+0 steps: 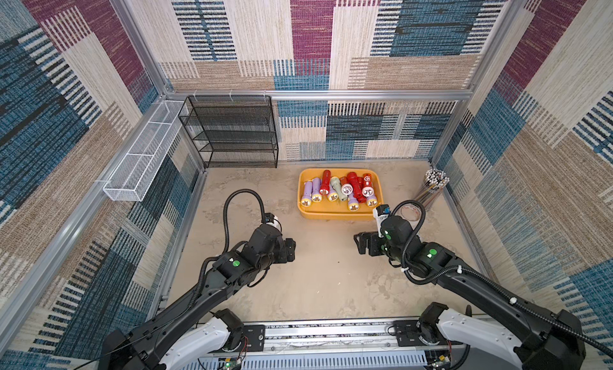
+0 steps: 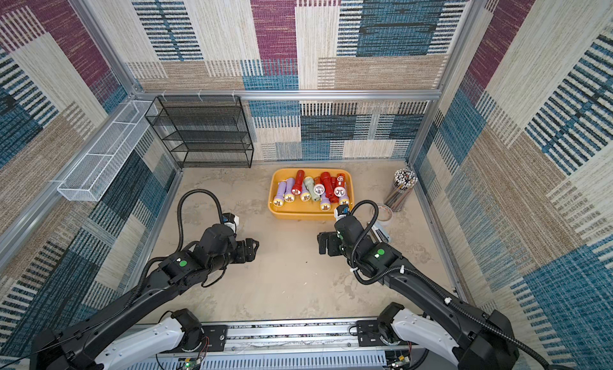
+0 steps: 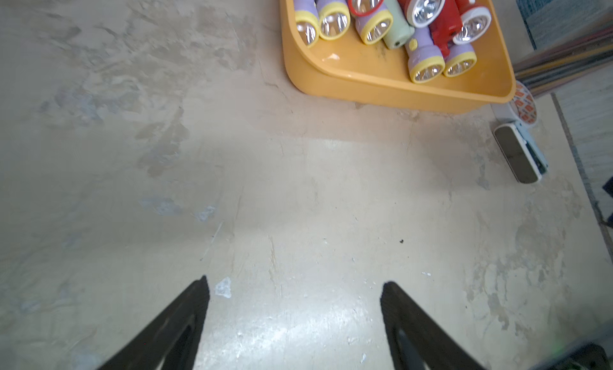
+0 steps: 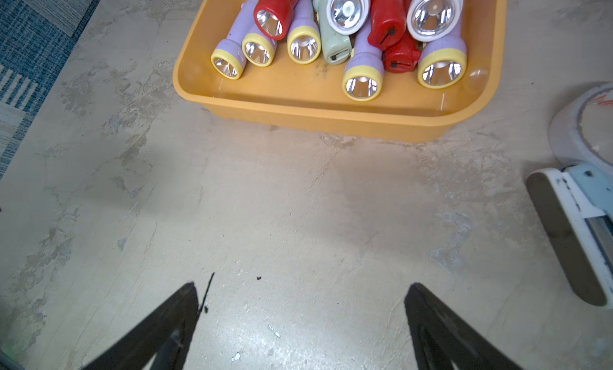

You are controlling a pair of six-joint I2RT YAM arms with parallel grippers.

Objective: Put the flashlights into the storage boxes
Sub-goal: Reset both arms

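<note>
1. Left gripper (image 3: 295, 285): jaws wide, nothing between them, over the table (image 1: 315, 285); in both top views it points to 3 o'clock.
2. Right gripper (image 4: 303, 285): jaws wide, nothing held; points to 9 o'clock, facing the left gripper across a gap.
3. Tray (image 1: 331, 214): yellow-orange, shallow, rounded corners. It lies at 1 o'clock from the left gripper and 11 o'clock from the right. It holds all the flashlights (image 1: 353, 182) in view.
4. Lilac flashlights (image 1: 306, 191): 5 seen, yellow heads. Long axes run 12 to 6 o'clock, lenses toward 6 o'clock.
5. Red flashlights (image 1: 326, 181): several, partly stacked on the others. They lie on the same axis, with the visible lenses toward 6 o'clock.
6. Pale green flashlight (image 4: 333, 36): lies among the red ones, butt end toward 5 o'clock, head toward 11 o'clock.
7. Tape roll (image 1: 411, 212): flat on the table at 3 o'clock of the tray, with a white oblong device (image 3: 519, 154) beside it.
8. Clear cup (image 1: 429, 192): at 2 o'clock of the tray, upright, holds a bundle of pencils (image 1: 437, 177).
</note>
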